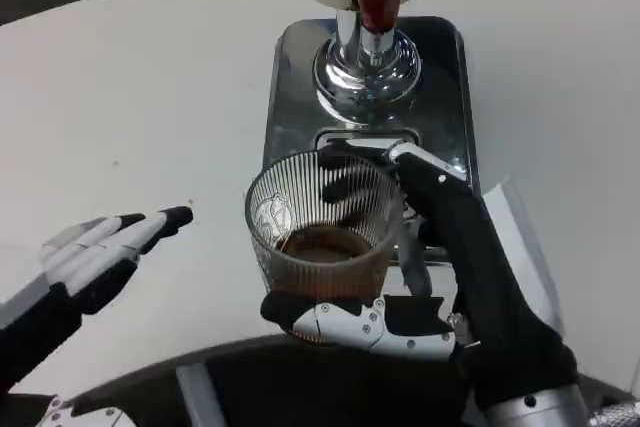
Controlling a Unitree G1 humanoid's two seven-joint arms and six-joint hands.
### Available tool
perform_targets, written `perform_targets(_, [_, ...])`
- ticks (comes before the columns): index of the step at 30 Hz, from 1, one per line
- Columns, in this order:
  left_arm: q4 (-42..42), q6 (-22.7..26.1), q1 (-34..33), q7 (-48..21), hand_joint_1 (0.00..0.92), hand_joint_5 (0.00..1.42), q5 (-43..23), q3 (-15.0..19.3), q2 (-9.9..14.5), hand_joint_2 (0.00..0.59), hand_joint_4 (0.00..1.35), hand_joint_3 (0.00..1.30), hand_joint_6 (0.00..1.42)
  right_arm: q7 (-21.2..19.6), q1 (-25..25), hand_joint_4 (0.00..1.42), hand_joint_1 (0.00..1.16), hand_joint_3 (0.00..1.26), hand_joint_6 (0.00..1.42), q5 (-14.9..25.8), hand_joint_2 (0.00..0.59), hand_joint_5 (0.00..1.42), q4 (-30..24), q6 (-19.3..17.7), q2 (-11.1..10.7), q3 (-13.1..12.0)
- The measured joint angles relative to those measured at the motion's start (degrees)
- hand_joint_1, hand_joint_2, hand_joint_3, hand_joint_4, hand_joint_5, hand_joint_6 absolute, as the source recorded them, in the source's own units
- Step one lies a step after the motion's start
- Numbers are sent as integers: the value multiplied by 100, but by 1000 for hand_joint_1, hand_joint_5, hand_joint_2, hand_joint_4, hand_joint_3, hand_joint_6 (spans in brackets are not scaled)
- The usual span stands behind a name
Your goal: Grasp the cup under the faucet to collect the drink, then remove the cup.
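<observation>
Head view, from left to right. The left hand (95, 252) is seen near the white table's (150, 97) front left edge, fingers extended flat and close together, nothing held. The clear ribbed glass cup (320, 237), part filled with brown drink, is gripped by the right hand (430, 277), fingers wrapped around its far side and thumb across its near side, at the front end of the chrome drip tray (450, 77). The chrome faucet with a red-brown lever (372, 7) is seen at the tray's far end.
</observation>
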Motion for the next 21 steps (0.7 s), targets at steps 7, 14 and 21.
perform_targets(7, [1, -133, -119, -1, 0, 0, -2, -134, 73, 79, 0, 5, 0, 64, 110, 1138, 1122, 937, 1399, 53, 123, 1315, -154, -2, -85, -76])
perform_targets(14, [2, -162, -310, -2, 0, 0, -1, -338, 157, 79, 0, 5, 0, 212, 216, 1138, 1122, 937, 1399, 93, 123, 1315, -363, -2, -177, -214])
perform_targets(21, [-1, -95, -482, -2, 0, 0, 9, -547, 226, 79, 0, 5, 0, 372, 395, 1138, 1122, 937, 1399, 234, 123, 1315, -568, -2, -329, -438])
